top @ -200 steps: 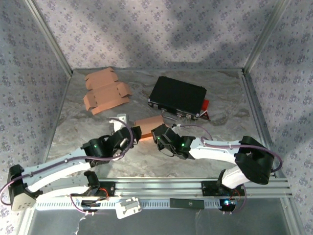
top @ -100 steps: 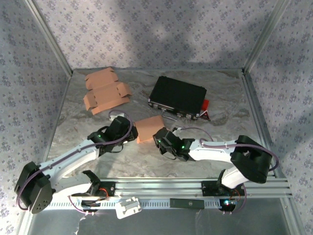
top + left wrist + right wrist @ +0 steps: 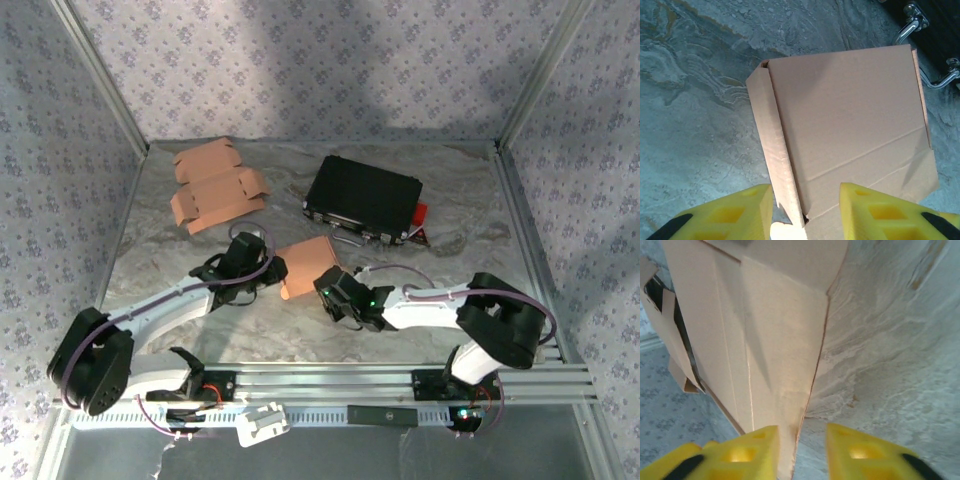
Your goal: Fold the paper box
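The paper box [image 3: 303,263] is lying on the marble-patterned table [image 3: 450,265], near the middle and a little toward the near edge, between the two arms. It is partly folded: the top panel is lying flat and one narrow side wall is standing bent along a crease. In the right wrist view some dark slits are showing at one end, but I cannot tell if anything is inside the box.

The left gripper [image 3: 806,192] is reaching the box from its left side. Its yellow fingers [image 3: 740,215] are standing apart, with the folded side wall between them, and they are not pinching it. The right gripper [image 3: 801,430] is coming from the near right side. Its jaws are also standing apart, with the edge of a cardboard panel between them, and nothing is being clamped.

Behind the box, a black case [image 3: 363,195] is sitting closed, with metal latches [image 3: 912,17] on the side facing the box, so its contents are hidden. A small red object [image 3: 421,212] is touching its right end. Flat cardboard blanks [image 3: 215,190] are resting at the far left, well apart from the box.
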